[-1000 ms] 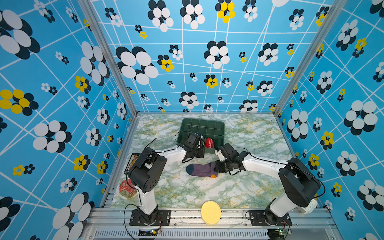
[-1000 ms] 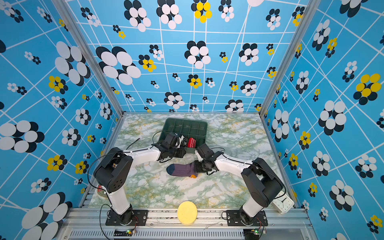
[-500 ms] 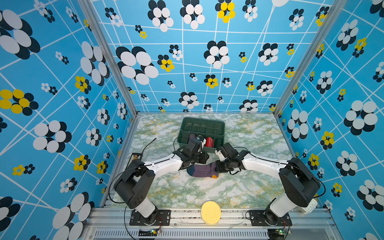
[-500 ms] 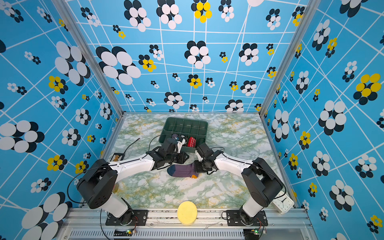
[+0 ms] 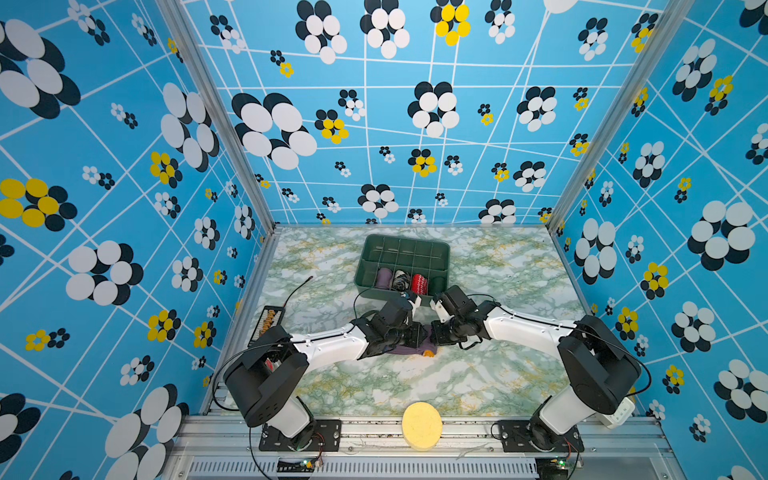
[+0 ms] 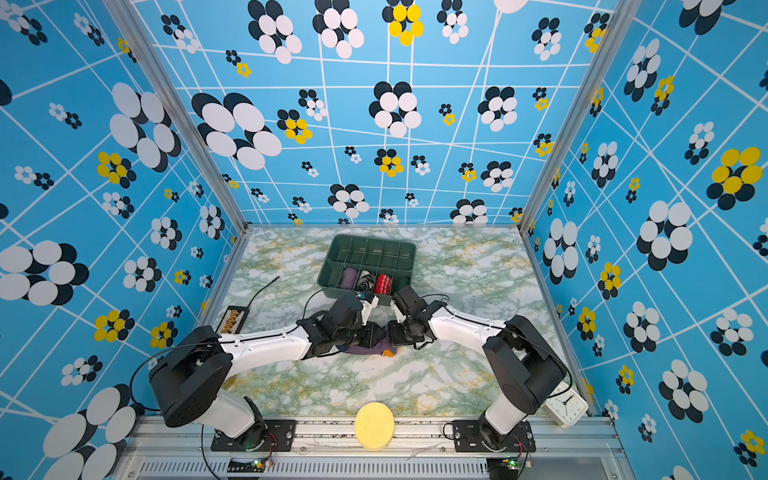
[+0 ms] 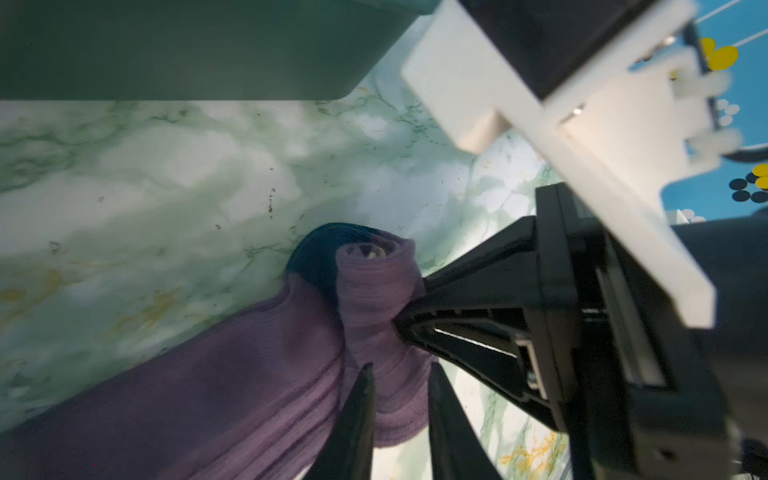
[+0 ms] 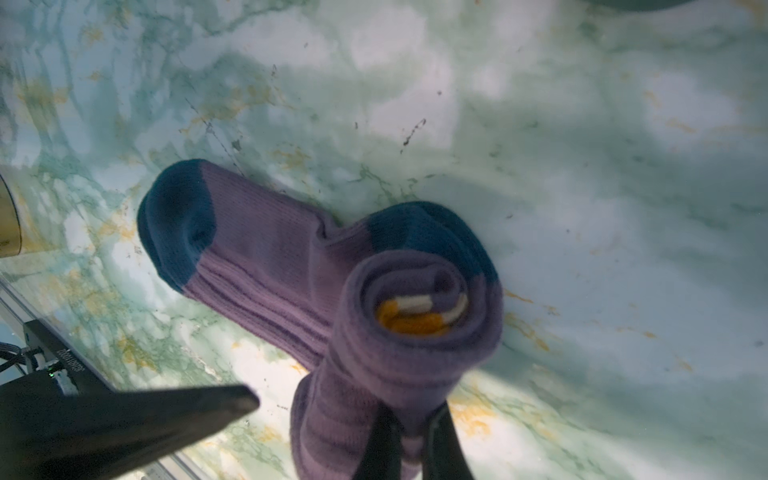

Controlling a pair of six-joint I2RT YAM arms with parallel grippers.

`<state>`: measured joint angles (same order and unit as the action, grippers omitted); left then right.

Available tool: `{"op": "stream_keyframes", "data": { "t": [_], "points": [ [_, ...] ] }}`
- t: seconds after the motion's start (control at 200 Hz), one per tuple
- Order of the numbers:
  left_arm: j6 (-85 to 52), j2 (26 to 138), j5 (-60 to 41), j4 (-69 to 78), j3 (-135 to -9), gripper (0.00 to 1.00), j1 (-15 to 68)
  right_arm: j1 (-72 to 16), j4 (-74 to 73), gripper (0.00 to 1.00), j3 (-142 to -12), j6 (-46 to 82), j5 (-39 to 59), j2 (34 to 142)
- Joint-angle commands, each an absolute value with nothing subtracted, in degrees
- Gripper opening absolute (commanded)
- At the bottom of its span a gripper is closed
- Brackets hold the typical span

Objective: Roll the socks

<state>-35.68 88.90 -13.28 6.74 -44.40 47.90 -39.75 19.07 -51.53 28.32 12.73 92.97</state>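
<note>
The right gripper [image 5: 434, 338] and left gripper [image 5: 420, 337] are being held over the socks [image 5: 401, 350] on the table [image 5: 415, 386] in both top views. Left wrist: left jaws are being shown narrowly apart at the roll [image 7: 374, 291], grip unclear. Right wrist: the soft, springy roll is being pinched in shut right jaws; a hold across its thickness is being advised.

The counter [image 5: 503, 270] is a green-and-white marbled sheet with yellow veining. A dark green divided tray [image 5: 405, 241] sits toward the back, about midway across. In front of it lie the socks [image 8: 270, 266] (purple, partly rolled up from the orange cuff end, the blue toe flat on the marble). Near the left edge rest a small bead frame [image 5: 270, 322], possibly an abacus, and a thin black wire [image 5: 297, 291].
</note>
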Motion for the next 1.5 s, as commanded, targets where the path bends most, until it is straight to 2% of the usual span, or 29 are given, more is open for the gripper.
{"op": "stream_keyframes", "data": {
  "t": [0.0, 0.08, 0.26, 0.705, 1.274, 1.494],
  "points": [
    [-36.6, 87.7, -13.4, 8.6, -43.7, 0.19, 48.5, -40.2, 19.6, 0.0, -51.3, 29.2, 12.9, 93.4],
    [-36.8, 88.6, -13.7, 9.0, -43.9, 0.14, 48.7, -40.3, 19.3, 0.0, -51.3, 29.3, 13.0, 93.4],
    [-37.1, 91.2, -14.4, 9.7, -44.4, 0.12, 49.1, -40.3, 19.3, 0.0, -51.3, 29.4, 13.0, 93.2],
    [-36.7, 95.5, -15.7, 9.8, -46.0, 0.11, 49.7, -40.2, 18.5, 0.0, -51.2, 29.6, 13.6, 93.5],
    [-33.5, 98.2, -14.7, 3.0, -47.1, 0.1, 49.6, -40.2, 17.0, 0.0, -51.1, 30.2, 14.5, 93.3],
    [-33.0, 98.3, -14.2, 3.4, -45.1, 0.1, 48.0, -40.2, 16.3, 0.09, -51.1, 30.6, 14.9, 92.7]
  ]
}}
